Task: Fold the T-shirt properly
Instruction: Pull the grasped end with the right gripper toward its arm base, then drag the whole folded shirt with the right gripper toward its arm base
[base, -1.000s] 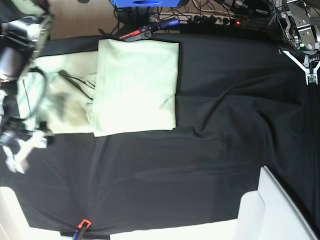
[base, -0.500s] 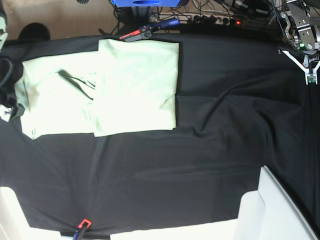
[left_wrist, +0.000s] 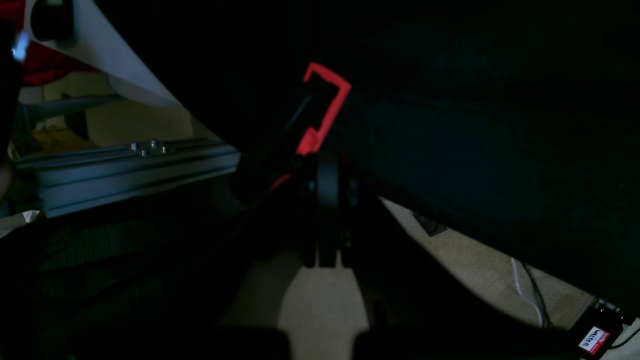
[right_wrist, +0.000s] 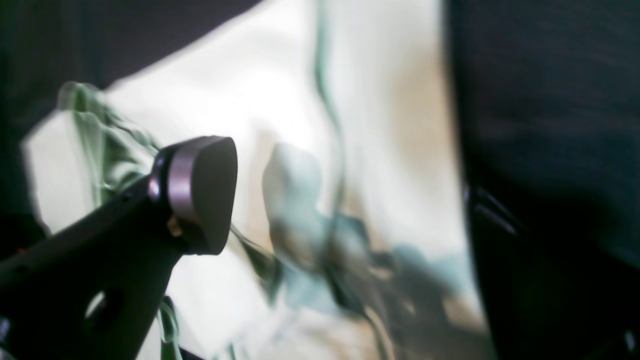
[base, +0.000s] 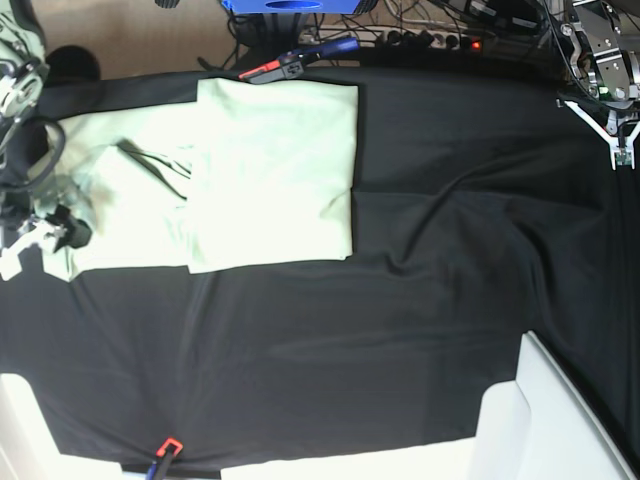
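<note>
Pale mint-green T-shirt (base: 230, 185) spread on the black cloth (base: 400, 330), toward the far left of the base view, well apart from the white bins at the near edge. Partly folded, by the look of it: a crisp rectangular panel (base: 275, 175) lying doubled over the middle, with a looser, creased part (base: 125, 205) still trailing out to the left, likely the portion left to bring over. Right gripper (base: 35, 235) at that trailing edge, jaws spread wide and holding nothing; one dark rounded finger pad (right_wrist: 200, 192) hanging just above rumpled fabric in the wrist view, the other finger dark against the black cloth at the right of the frame. Probably placed there to take hold of the loose edge for the next fold, though contact with the cloth cannot be told through the blur. Left gripper (base: 612, 135) parked at the far right corner of the table, fingers pressed together and empty, apparently kept out of the way since the shirt sits wholly on the other side; its wrist camera aimed past the table edge at dim floor and a red clamp (left_wrist: 325, 107). Red and blue clamps (base: 295, 62) at the far edge, seemingly pinning the black cloth flat so that it does not drag with the shirt. Chief risk judged for the next pinch: catching the black cloth together with the thin shirt layer.
</note>
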